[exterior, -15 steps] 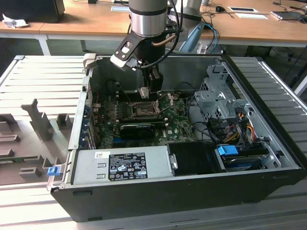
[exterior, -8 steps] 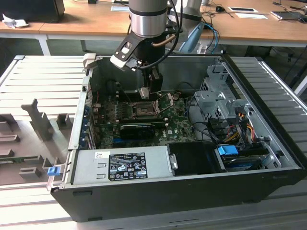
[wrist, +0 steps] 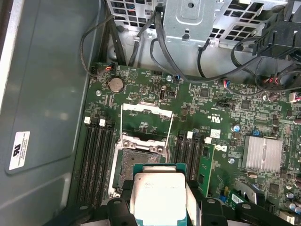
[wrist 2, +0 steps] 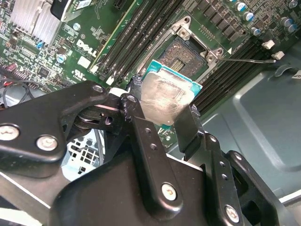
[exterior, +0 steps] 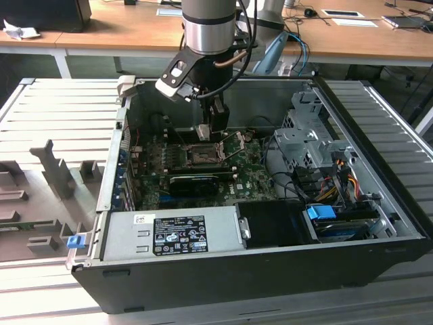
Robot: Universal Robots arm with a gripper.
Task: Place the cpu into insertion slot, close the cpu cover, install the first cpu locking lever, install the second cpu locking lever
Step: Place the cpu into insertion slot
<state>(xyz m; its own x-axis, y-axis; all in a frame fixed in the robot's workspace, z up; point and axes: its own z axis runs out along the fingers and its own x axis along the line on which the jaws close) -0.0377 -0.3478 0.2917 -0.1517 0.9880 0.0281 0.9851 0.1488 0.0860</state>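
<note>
My gripper (exterior: 208,128) hangs inside the open computer case, shut on the cpu (wrist 2: 165,96), a small square chip with a grey metal top and a green edge. In both wrist views the black fingers (wrist 2: 141,117) clamp it on two opposite sides. The cpu (wrist: 157,195) hovers just above and slightly to one side of the insertion slot (wrist: 136,157), the dark square socket (wrist 2: 188,52) on the green board, which lies bare. The cpu cover (wrist: 146,108) stands swung up at the socket's right edge. A thin locking lever (wrist 2: 249,60) sticks out beside the socket.
Memory slots (wrist: 96,155) flank the socket. A black expansion card (exterior: 193,183) lies in front of it, a silver power supply (exterior: 169,230) nearer still. A drive cage (exterior: 304,139) with cables fills the exterior view's right. A finned heatsink (wrist: 261,153) sits on the board.
</note>
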